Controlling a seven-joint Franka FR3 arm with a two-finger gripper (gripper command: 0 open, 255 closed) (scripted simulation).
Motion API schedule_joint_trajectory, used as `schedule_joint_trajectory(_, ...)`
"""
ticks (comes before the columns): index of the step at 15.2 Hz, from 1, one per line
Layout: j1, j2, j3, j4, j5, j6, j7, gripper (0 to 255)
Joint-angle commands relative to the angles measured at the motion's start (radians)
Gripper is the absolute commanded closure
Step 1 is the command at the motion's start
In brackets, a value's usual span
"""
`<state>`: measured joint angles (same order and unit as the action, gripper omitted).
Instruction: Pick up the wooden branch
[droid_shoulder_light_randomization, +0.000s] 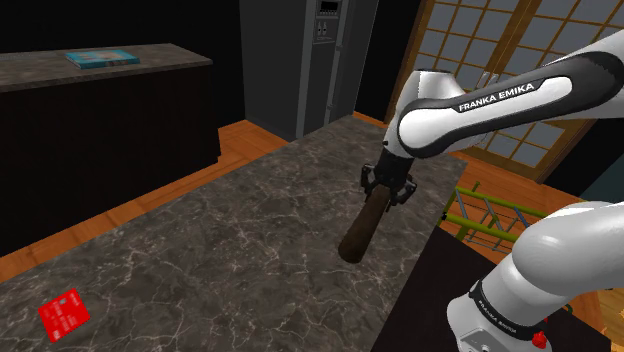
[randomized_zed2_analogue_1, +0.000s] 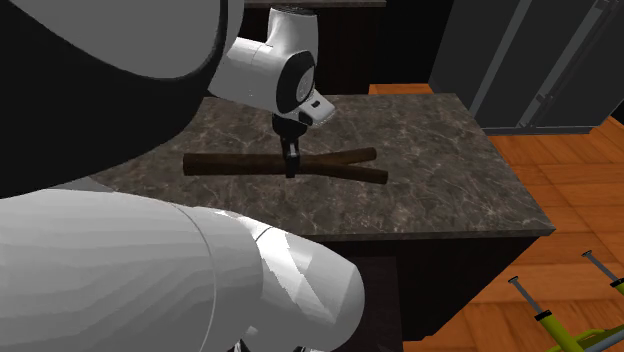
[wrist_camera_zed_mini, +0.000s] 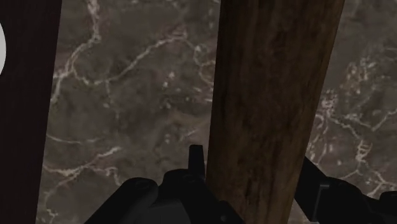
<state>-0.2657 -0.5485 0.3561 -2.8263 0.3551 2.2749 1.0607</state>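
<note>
The black gripper clasps the dark brown branch near its middle, jaws narrow and pressed to its sides over the marbled countertop, so the lift should go straight up and slowly, lest the long forked ends tip or twist.

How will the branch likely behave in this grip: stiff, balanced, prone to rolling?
Probably stiff: the branch runs straight either side of the gripper, no sag. Clasped near mid-length, it should balance, though the forked end may tip it. Its round stem might roll on the counter if released.
</note>
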Motion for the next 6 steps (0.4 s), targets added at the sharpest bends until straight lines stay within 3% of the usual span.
schedule_joint_trajectory(1,0.000,-0.026,-0.006,0.013,-0.006,-0.039,0.004,255)
schedule_joint_trajectory(6,-0.002,-0.059,-0.016,0.037,-0.016,-0.095,0.009,255)
